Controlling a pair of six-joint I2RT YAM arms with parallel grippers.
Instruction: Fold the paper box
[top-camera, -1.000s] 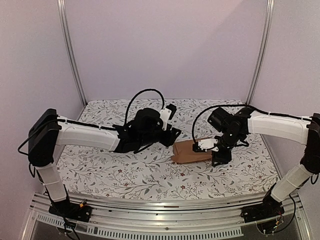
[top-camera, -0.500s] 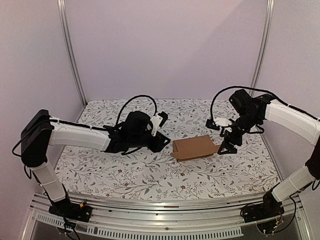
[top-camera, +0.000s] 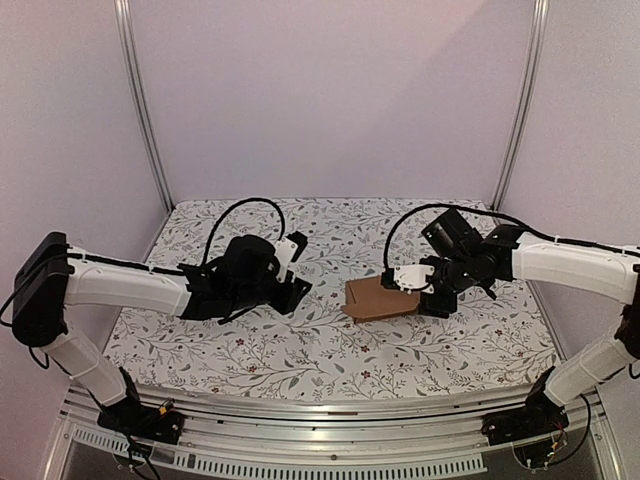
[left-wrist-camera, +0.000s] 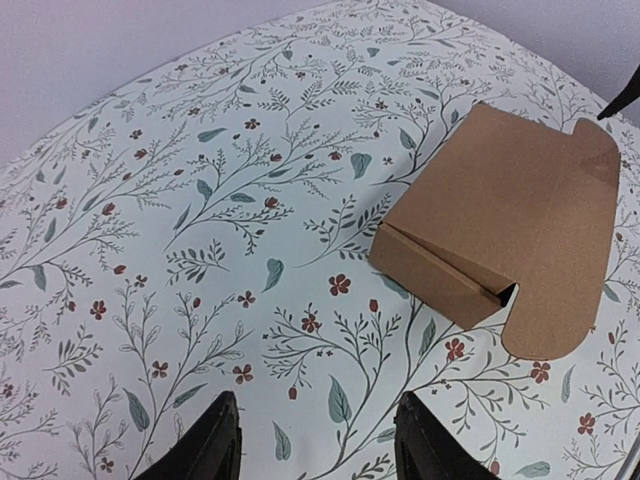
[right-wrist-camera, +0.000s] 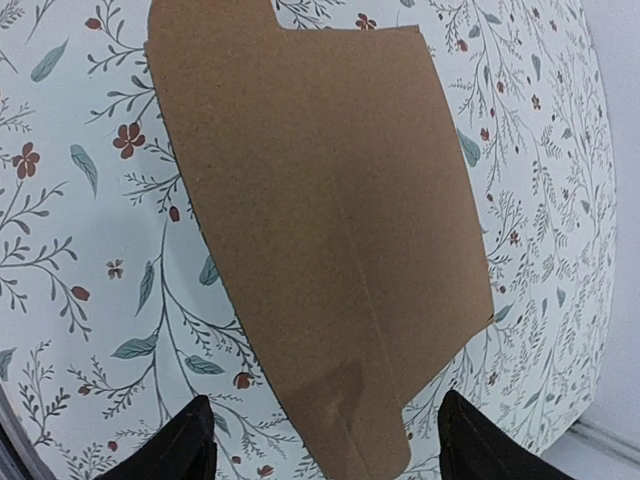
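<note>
Left hand (left-wrist-camera: 318, 448): fingers spread and empty, held low over the counter (left-wrist-camera: 200, 200), near the paper box (left-wrist-camera: 510, 220) but not touching it. It is judged to be standing clear to give the other arm room.

The box lies flat mid-counter, its long axis running left to right in the top view. A low closed wall faces the left hand, and a rounded flap lies untucked at the right end.

Right hand (right-wrist-camera: 325, 450): fingers spread, hovering over that flap end and gripping nothing. It is probably placed to press or tuck the flap.
</note>
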